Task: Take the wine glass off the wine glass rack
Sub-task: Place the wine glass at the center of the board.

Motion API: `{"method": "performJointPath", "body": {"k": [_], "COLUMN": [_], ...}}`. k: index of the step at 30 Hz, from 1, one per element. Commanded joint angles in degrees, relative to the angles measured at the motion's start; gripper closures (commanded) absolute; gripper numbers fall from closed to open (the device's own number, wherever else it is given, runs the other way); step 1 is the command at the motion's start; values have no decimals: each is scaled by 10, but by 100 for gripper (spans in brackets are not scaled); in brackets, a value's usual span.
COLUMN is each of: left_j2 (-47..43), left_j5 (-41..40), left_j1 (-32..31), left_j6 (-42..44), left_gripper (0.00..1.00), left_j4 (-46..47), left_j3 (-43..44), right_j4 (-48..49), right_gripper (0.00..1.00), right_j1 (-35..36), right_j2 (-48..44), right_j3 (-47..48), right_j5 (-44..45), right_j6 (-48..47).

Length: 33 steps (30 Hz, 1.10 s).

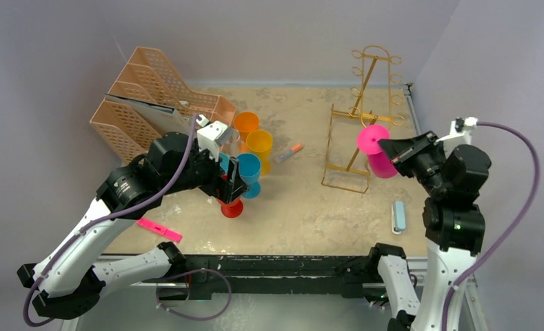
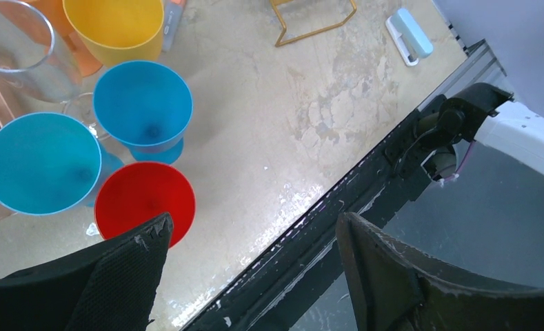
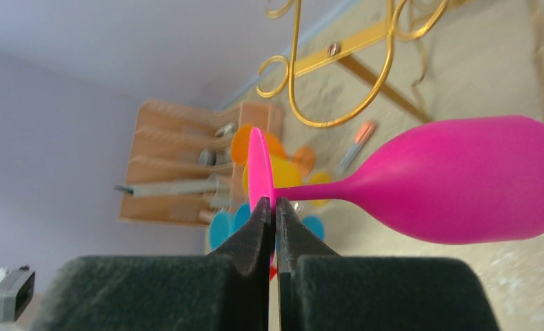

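Note:
The gold wire wine glass rack (image 1: 362, 114) stands at the back right of the table; its looped hooks show in the right wrist view (image 3: 338, 62). A pink wine glass (image 1: 378, 153) is held upside down next to the rack's post, bowl (image 3: 462, 183) pointing down. My right gripper (image 1: 387, 146) is shut on the glass's thin foot disc (image 3: 258, 165), fingertips (image 3: 263, 214) pinching its edge. No hook shows around the stem. My left gripper (image 2: 255, 241) is open and empty, hovering above a red glass (image 2: 141, 200) at the table's left middle.
A peach lattice file organiser (image 1: 152, 96) stands back left. Orange (image 1: 246, 123), yellow (image 1: 259, 143) and blue (image 1: 249, 169) plastic glasses cluster beside the left gripper (image 1: 231, 185). An orange marker (image 1: 288, 153), a pink marker (image 1: 160, 229) and a light blue object (image 1: 398, 216) lie on the table.

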Motion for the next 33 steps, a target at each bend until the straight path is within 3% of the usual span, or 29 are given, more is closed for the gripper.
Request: {"method": "performJointPath", "body": {"k": [1, 4, 9, 15, 21, 26, 33], "left_j2": [-14, -17, -2, 34, 56, 61, 67], "left_j5": [1, 14, 54, 116, 164, 195, 270], "left_j1": [-1, -1, 0, 0, 0, 0, 0], "left_j6": [-21, -28, -35, -41, -55, -54, -54], "left_gripper": [13, 13, 13, 12, 13, 13, 14], "left_j4": [55, 78, 109, 157, 189, 189, 210], "left_j3": [1, -11, -21, -17, -26, -29, -40], "right_j4": [42, 6, -6, -29, -19, 7, 53], "right_gripper": [100, 100, 100, 100, 100, 100, 100], "right_j1": [0, 0, 6, 76, 199, 336, 465], "right_j2": [7, -13, -12, 6, 30, 42, 102], "right_j3": [-25, -41, -92, -105, -107, -94, -67], "right_j5": [-127, -136, -234, -265, -212, -81, -59], "right_j6": [53, 35, 25, -16, -31, -49, -95]}}
